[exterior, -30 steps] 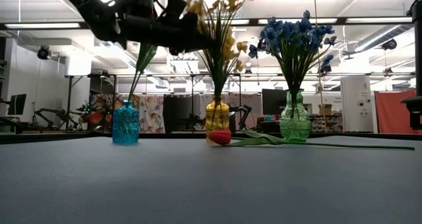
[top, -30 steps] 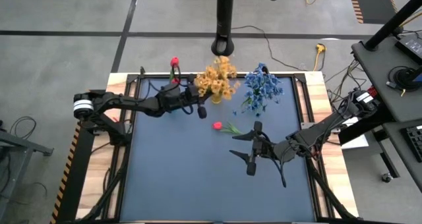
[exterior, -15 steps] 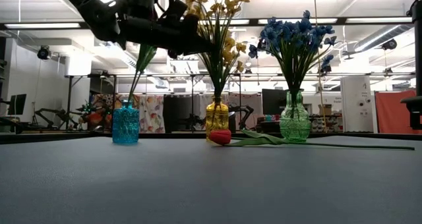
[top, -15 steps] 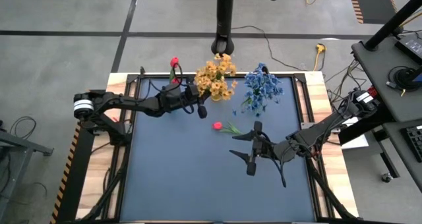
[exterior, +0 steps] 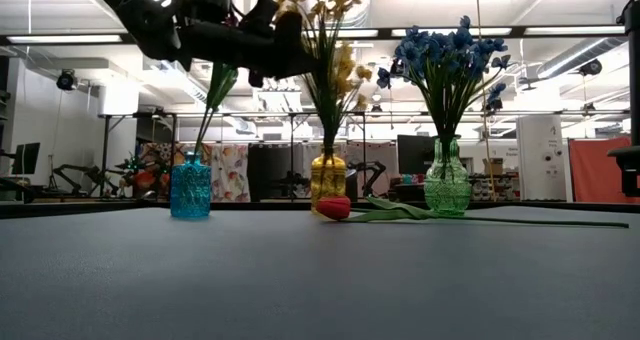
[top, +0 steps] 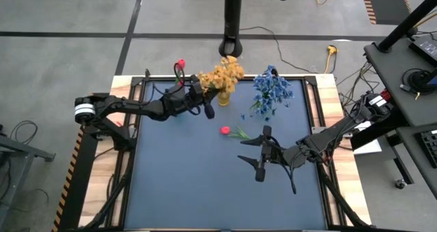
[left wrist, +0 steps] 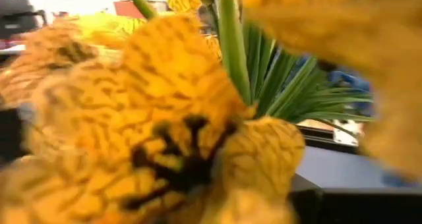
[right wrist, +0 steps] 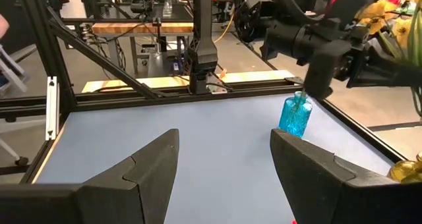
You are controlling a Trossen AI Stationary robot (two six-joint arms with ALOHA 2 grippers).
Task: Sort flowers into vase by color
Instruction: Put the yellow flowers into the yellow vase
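Blue tabletop (top: 205,184): left gripper (top: 207,109) closed among yellow flowers (top: 222,76), right gripper (top: 262,155) apart.

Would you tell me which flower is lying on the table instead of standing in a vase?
The red tulip-like flower with its green stem lies flat; the yellow and blue bunches stand in vases.

No text, label, brand, number or sign can be read anywhere.

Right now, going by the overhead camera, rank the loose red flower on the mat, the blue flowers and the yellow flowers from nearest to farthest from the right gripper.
From the right gripper, high view:
1. Loose red flower, lying on the mat, just toward the vases.
2. Blue flowers, at the back on the right.
3. Yellow flowers, back centre, at the left gripper.
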